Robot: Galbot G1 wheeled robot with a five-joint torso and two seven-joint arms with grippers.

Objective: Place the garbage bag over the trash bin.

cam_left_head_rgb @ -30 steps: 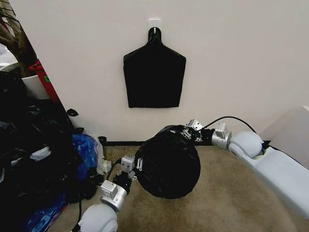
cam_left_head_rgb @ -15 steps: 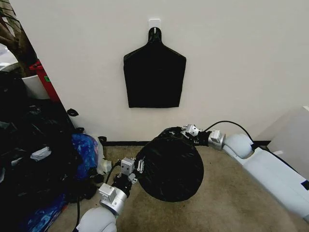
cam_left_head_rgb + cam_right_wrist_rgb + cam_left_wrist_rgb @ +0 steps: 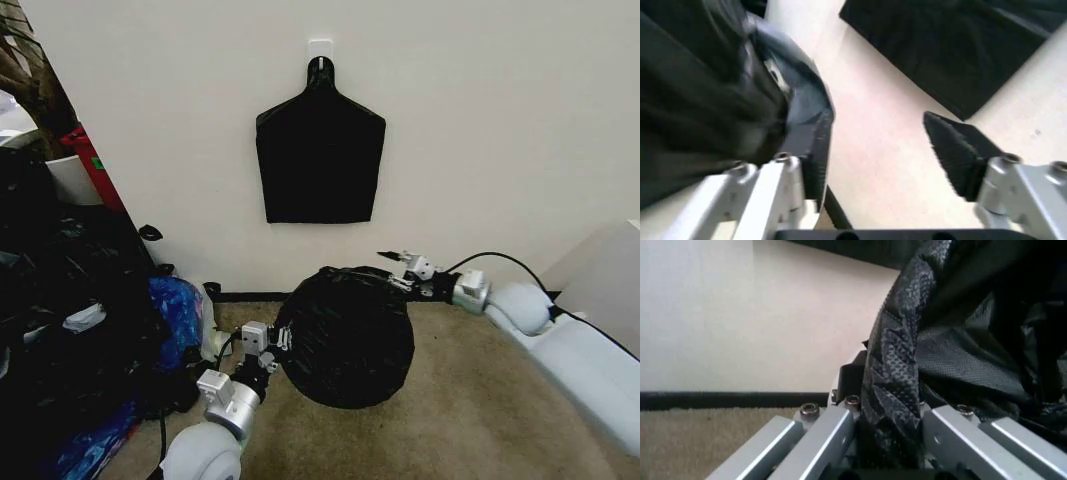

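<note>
The garbage bag (image 3: 345,335) is a glossy black, wrinkled dome on the carpet in the middle of the head view. The trash bin is hidden; I see only black plastic there. My left gripper (image 3: 278,342) is at the bag's left edge. In the left wrist view this gripper (image 3: 890,435) is shut on a fold of the bag (image 3: 953,340). My right gripper (image 3: 394,269) hangs at the bag's upper right edge. In the right wrist view it (image 3: 883,145) stands open with bare wall between its fingers, and the bag (image 3: 713,90) lies beside one finger.
A flat black bundle (image 3: 320,150) hangs from a wall hook above the bag. A blue plastic bag (image 3: 175,310) and a dark pile (image 3: 60,340) crowd the left. White furniture (image 3: 610,280) stands at the right. Beige carpet (image 3: 470,400) is free in front.
My right gripper has opened and drawn a little to the right, off the bag's edge. The bag and my left gripper have shifted slightly left.
</note>
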